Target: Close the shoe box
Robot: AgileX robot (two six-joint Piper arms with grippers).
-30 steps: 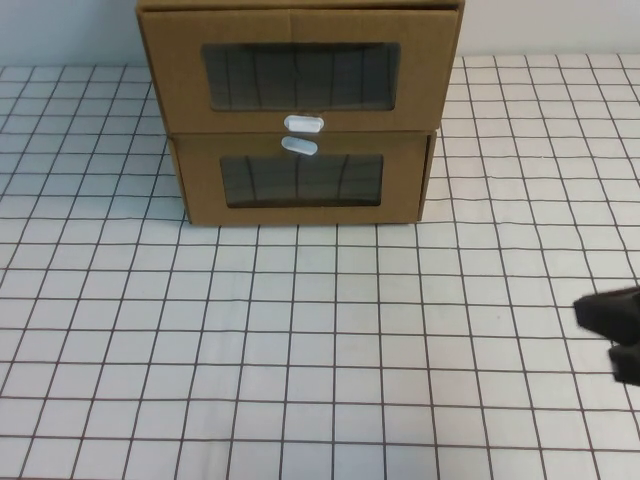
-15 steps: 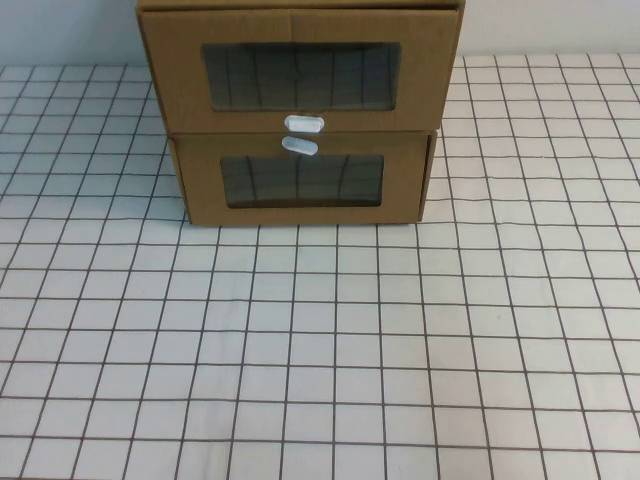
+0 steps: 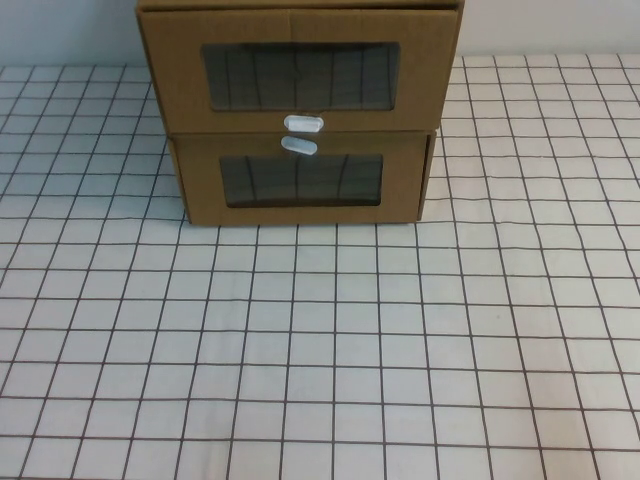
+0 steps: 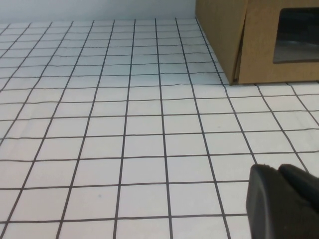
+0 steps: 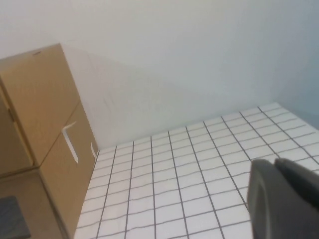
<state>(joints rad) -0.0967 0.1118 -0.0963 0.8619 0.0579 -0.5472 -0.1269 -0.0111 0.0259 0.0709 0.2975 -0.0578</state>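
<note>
Depth is the relation that matters here. The shoe box [image 3: 300, 70] sits at the far edge of the counter [image 3: 320, 350], stacked on a lower box [image 3: 300, 185] of the same cardboard. Its windowed front faces us and its long side runs left to right. We judge that closing it calls for a straight push away from the robot, toward the back wall [image 5: 199, 59], with contact somewhere on the front panel around the window [image 3: 300, 76] or the white pull tab [image 3: 303, 123].

Neither arm appears in the high view, so both hands are held back on the robot's side, well apart from the box. The left hand [image 4: 281, 199] shows only as a dark tip low over the counter. Its camera catches the near left corner of the stack, so the box lies ahead of it and toward the robot's right. The right hand [image 5: 284, 199] is likewise just a dark tip. Its camera looks at the right side wall of the stack, so the box lies ahead and toward the robot's left. Both hands are closed.

The stack stands slightly left of centre, so the left arm may have the shorter reach, but we cannot tell for certain. We also cannot tell how far the drawer stands out.
</note>
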